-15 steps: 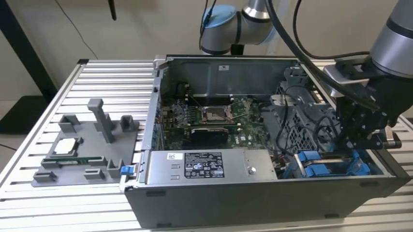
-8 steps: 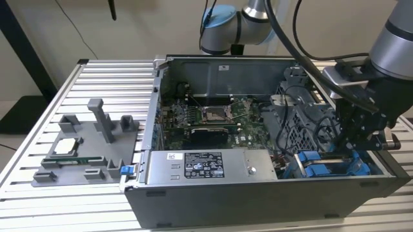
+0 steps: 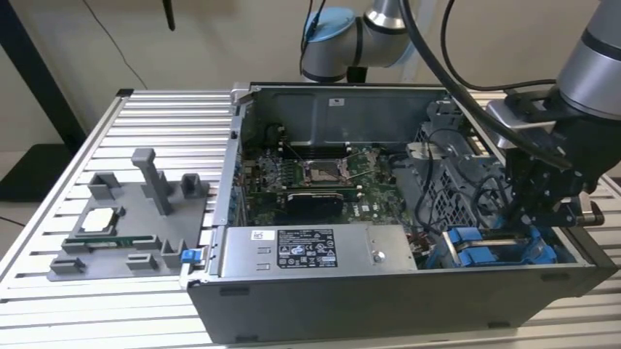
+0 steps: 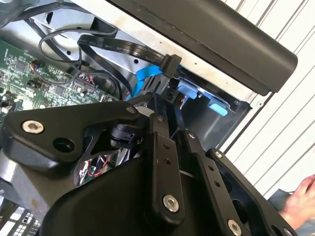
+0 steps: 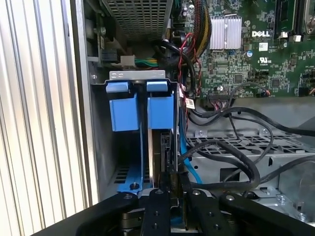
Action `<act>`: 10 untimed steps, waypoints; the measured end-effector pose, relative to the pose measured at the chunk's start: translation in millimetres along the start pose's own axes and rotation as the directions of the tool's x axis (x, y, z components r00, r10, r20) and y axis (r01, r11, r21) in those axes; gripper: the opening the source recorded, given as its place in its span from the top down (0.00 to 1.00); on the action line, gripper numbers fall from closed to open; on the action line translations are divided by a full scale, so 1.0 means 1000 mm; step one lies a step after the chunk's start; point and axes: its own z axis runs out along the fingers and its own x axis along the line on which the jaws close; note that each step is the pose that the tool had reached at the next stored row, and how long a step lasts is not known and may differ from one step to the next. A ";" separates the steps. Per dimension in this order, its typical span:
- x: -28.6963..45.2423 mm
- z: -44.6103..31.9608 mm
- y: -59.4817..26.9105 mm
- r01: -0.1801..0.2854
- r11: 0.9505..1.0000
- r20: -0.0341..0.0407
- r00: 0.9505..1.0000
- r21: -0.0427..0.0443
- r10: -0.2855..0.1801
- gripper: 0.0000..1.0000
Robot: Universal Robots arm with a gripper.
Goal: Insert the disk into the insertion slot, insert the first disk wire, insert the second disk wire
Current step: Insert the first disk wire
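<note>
Gripper (image 5: 173, 172) is down in the drive cage, at the computer case's (image 3: 388, 305) near corner on the exterior view's right. Jaw state: can't tell. In both wrist views the gripper's own black linkage covers the tips and whatever is between them.

Just past the tips, the disk (image 5: 165, 145) stands edge-on in the insertion slot (image 5: 138, 74), under the blue carrier tab (image 5: 161, 105). Only a dark edge of it shows, and its near end is hidden behind the gripper. Can't tell if it is fully seated. The neighbouring blue carrier (image 5: 123, 105) sits just beside it.

In the second wrist view, a flat black cable (image 4: 118, 46) ends in a black connector (image 4: 170, 64) just beyond the gripper (image 4: 172, 115), with a blue cable (image 4: 147, 73) beside it. Whether either is plugged in is hidden. Black cable loops (image 5: 236, 152) cross the cage top.

Exterior view: the gripper (image 3: 529, 222) blocks part of the cage. The motherboard (image 3: 321, 174) is mid-case and the grey power supply box (image 3: 305, 251) lies along the case's near edge. The case sits on a slatted table (image 3: 155, 109), with a grey fixture tray (image 3: 145, 211) near its edge on the exterior view's left.

Part of a person's hand (image 4: 302, 201) shows, cut off by the frame.
</note>
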 end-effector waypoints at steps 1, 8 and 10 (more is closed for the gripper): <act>0.0003 -0.0001 0.0000 0.000 1.000 0.000 1.000 0.000 0.000 1.00; 0.0013 0.0004 -0.0001 0.000 1.000 0.000 1.000 0.001 0.000 1.00; 0.0014 0.0018 0.0000 0.001 1.000 -0.003 1.000 0.002 -0.001 1.00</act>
